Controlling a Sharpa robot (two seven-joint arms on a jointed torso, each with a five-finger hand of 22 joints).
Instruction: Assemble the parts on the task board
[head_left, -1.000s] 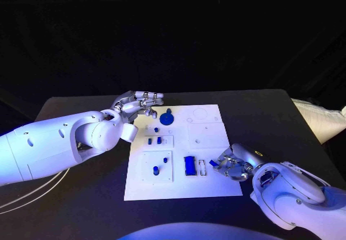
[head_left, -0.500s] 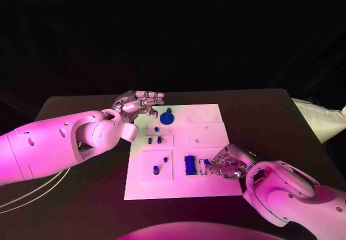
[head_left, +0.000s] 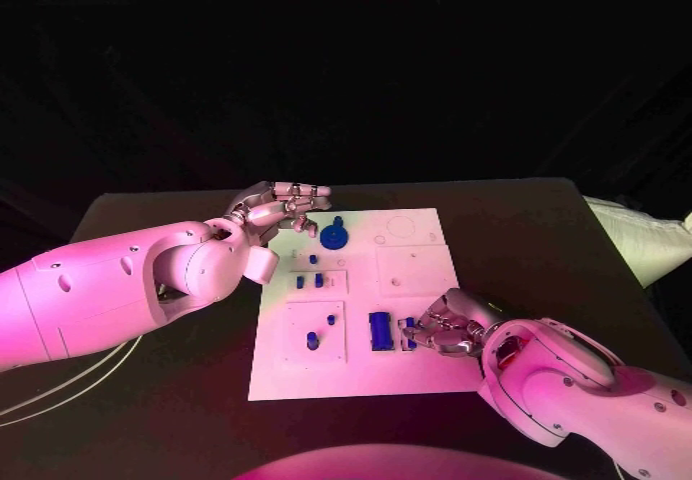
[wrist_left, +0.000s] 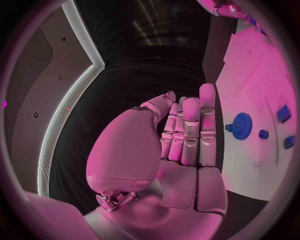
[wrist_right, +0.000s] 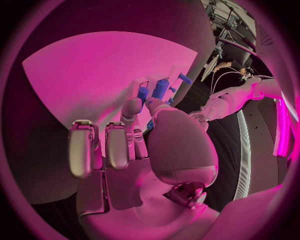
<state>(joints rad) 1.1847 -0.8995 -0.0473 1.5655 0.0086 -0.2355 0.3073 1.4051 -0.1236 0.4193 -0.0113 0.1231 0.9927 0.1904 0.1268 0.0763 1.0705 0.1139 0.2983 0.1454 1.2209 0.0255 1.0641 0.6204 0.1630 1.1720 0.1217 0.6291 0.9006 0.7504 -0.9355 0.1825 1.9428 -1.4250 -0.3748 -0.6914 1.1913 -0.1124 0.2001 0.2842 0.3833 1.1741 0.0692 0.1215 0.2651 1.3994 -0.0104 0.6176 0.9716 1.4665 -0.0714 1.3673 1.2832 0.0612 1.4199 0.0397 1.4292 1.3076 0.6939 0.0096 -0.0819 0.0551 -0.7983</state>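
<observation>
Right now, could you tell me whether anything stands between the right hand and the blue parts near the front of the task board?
Nothing visible does. The right hand is already over the task board, its fingers at a small blue part beside the long blue block. Whether it grips that part cannot be told.
</observation>
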